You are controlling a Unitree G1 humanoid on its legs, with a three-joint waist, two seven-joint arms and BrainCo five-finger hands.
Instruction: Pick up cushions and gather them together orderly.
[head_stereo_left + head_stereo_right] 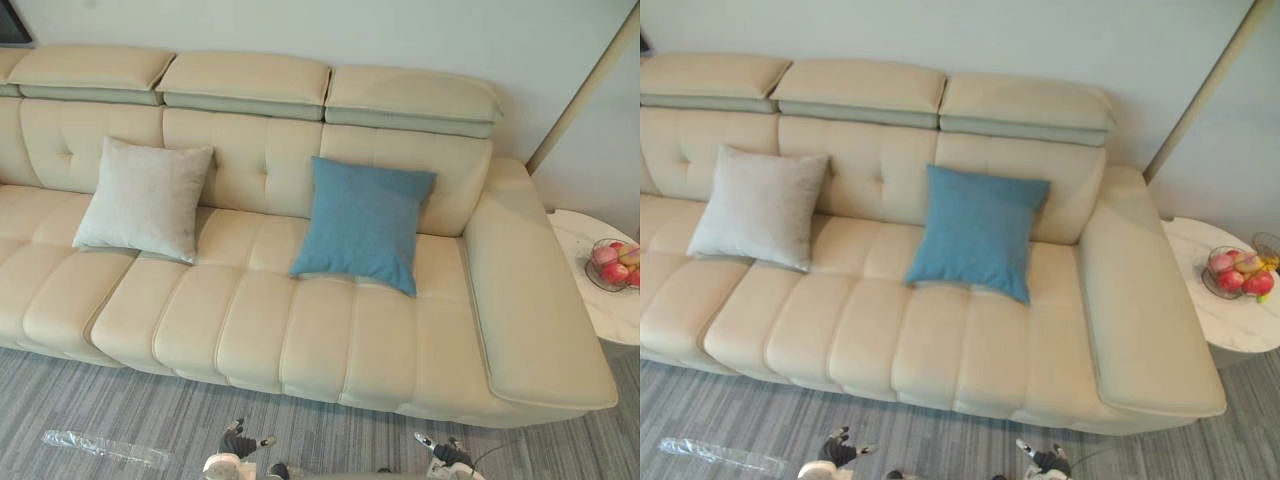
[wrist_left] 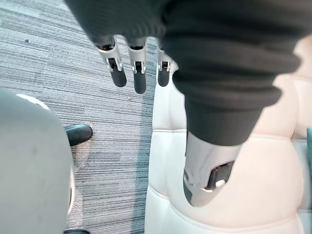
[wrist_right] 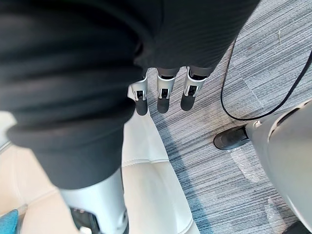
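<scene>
Nothing gathered yet: grey cushion (image 1: 145, 198) and blue cushion (image 1: 365, 222) sit apart on sofa (image 1: 300, 340); left hand (image 2: 139, 73), right hand (image 3: 163, 95) straight-fingered, empty.

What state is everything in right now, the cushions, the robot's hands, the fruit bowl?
Grey cushion: propped against the sofa back, untouched.
Blue cushion: propped against the sofa back, apart from the grey one.
Left hand: open, holding nothing.
Right hand: open, holding nothing.
Fruit bowl: holds fruit, on the side table.
</scene>
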